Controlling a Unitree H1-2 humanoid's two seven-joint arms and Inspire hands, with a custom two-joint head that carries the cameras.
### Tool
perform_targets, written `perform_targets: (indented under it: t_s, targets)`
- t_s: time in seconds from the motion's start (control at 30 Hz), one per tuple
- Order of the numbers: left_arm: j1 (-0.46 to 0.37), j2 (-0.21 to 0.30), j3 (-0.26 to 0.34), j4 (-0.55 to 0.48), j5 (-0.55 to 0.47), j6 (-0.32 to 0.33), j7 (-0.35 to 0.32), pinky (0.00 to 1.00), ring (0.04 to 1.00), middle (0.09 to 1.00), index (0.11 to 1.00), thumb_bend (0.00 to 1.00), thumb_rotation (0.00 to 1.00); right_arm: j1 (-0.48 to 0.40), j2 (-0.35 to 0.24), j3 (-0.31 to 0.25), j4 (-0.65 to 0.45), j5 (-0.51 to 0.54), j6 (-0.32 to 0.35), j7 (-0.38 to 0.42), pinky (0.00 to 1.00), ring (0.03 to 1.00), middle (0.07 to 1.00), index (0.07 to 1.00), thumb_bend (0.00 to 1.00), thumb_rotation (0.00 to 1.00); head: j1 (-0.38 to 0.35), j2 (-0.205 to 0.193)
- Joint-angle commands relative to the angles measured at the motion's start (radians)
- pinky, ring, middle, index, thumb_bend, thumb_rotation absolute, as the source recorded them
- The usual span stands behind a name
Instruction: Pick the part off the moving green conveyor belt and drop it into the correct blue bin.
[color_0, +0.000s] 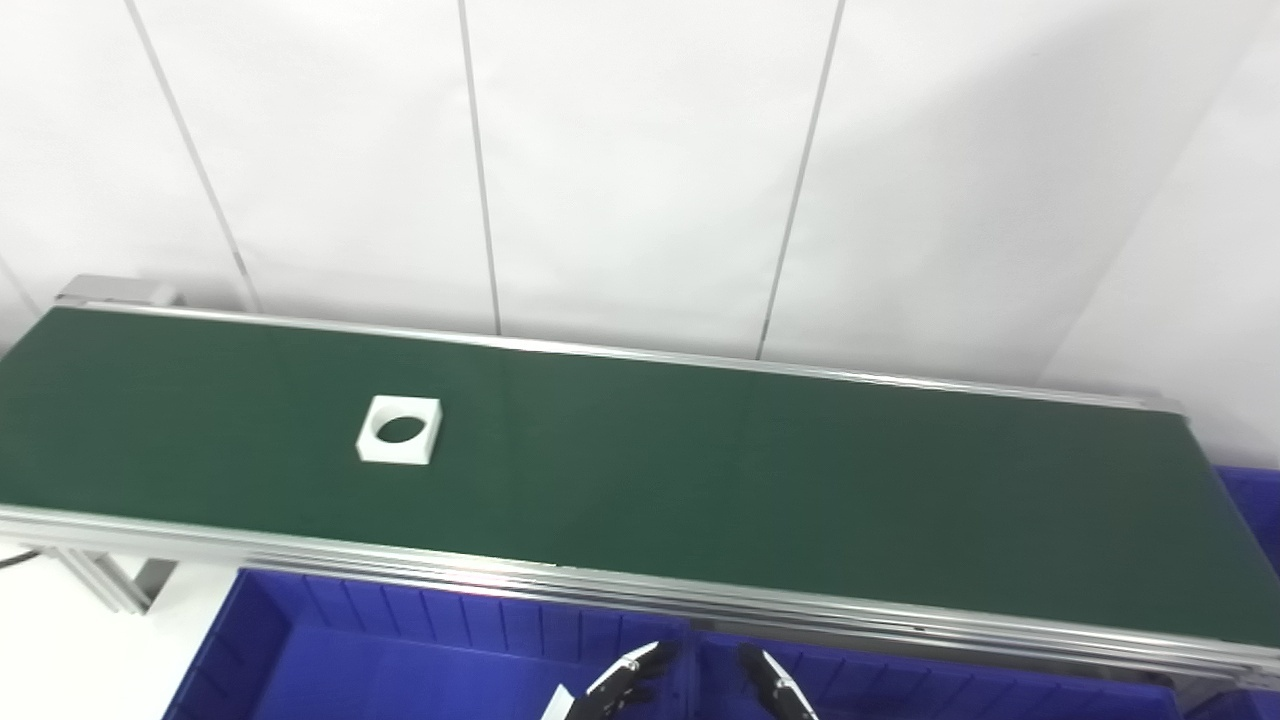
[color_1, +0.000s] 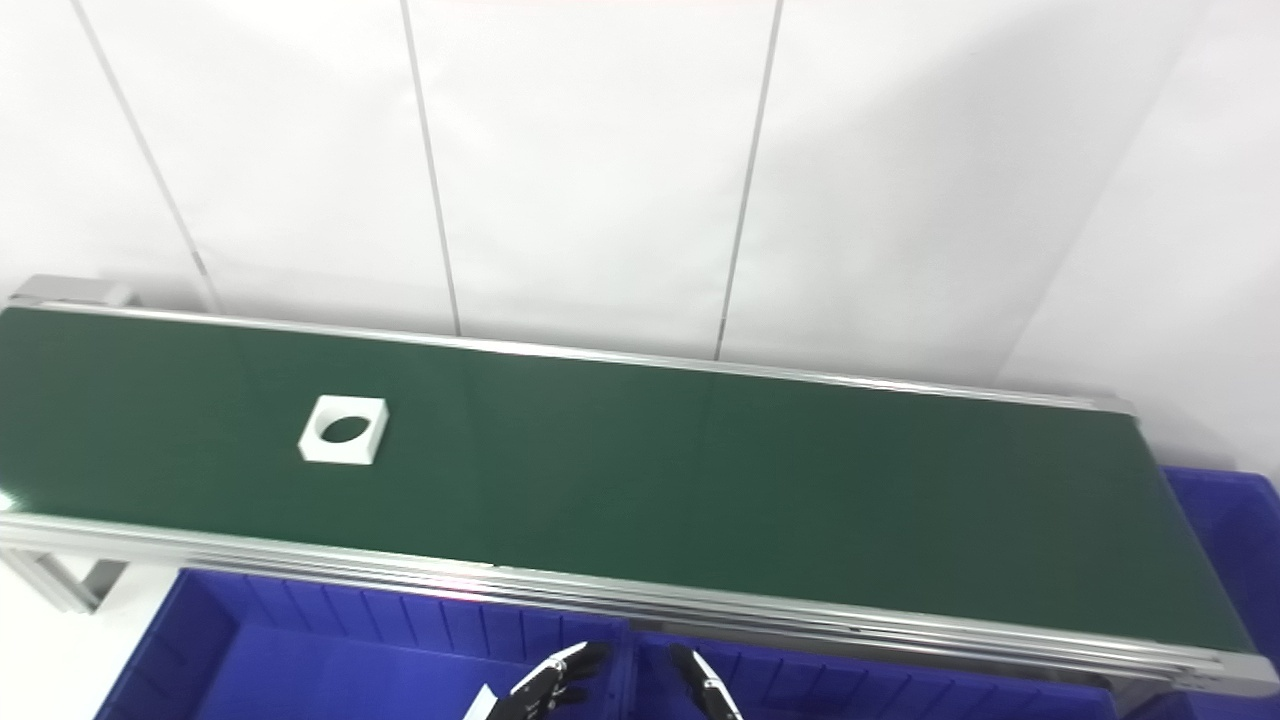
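A white square part (color_0: 399, 430) with a round hole lies flat on the left half of the green conveyor belt (color_0: 760, 480). Only the fingertips of both hands show at the bottom edge, in front of the belt and over the blue bins. The left hand (color_0: 618, 688) has its dark fingers stretched out and apart, holding nothing. Close to its right, the right hand (color_0: 778, 688) reaches up with straight fingers and is also empty. Both hands are well to the right of the part and nearer to me than it.
Two blue bins sit below the belt's near rail, a left bin (color_0: 330, 650) and a right bin (color_0: 960, 685), split by a wall between the hands. A third blue bin (color_0: 1255, 510) stands at the belt's right end. A white panelled wall rises behind.
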Motion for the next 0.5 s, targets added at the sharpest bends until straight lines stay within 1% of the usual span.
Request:
perform_targets:
  t_s: [0.0, 0.17, 0.27, 0.3, 0.43, 0.47]
  targets:
    - [-0.022, -0.001, -0.013, -0.014, 0.019, -0.032, 0.02, 0.81, 0.867, 0.874, 0.841, 0.85, 0.96, -0.004, -0.003, -0.006, -0.022, 0.009, -0.051, 0.007, 0.97, 0.948, 0.912, 0.904, 0.89, 1.0, 0.008, 0.004]
    - [-0.027, 0.0, -0.026, -0.015, 0.017, -0.032, 0.031, 0.81, 0.864, 0.87, 0.836, 0.85, 0.95, -0.004, -0.007, -0.005, -0.024, 0.003, -0.051, 0.001, 0.97, 0.95, 0.914, 0.911, 0.87, 1.0, 0.011, 0.005]
    - [-0.031, 0.005, -0.04, -0.024, 0.025, -0.032, 0.047, 0.8, 0.863, 0.866, 0.831, 0.85, 0.94, -0.004, -0.007, -0.002, -0.026, 0.0, -0.051, -0.004, 0.94, 0.937, 0.91, 0.916, 0.86, 1.0, 0.01, 0.007]
    - [-0.032, 0.007, -0.045, -0.028, 0.028, -0.032, 0.052, 0.79, 0.862, 0.867, 0.83, 0.85, 0.95, -0.004, -0.007, -0.002, -0.026, 0.0, -0.051, -0.005, 0.95, 0.939, 0.909, 0.918, 0.86, 1.0, 0.01, 0.007]
    - [-0.036, 0.038, -0.086, -0.091, 0.06, -0.032, 0.082, 0.77, 0.85, 0.865, 0.838, 0.85, 0.97, -0.004, -0.007, -0.004, -0.024, -0.002, -0.051, -0.009, 0.96, 0.939, 0.906, 0.916, 0.87, 1.0, 0.01, 0.011]
    - [-0.034, 0.049, -0.097, -0.126, 0.065, -0.032, 0.086, 0.77, 0.847, 0.864, 0.839, 0.85, 0.97, -0.003, -0.006, -0.005, -0.025, 0.003, -0.051, -0.003, 0.96, 0.939, 0.906, 0.915, 0.88, 1.0, 0.011, 0.01]
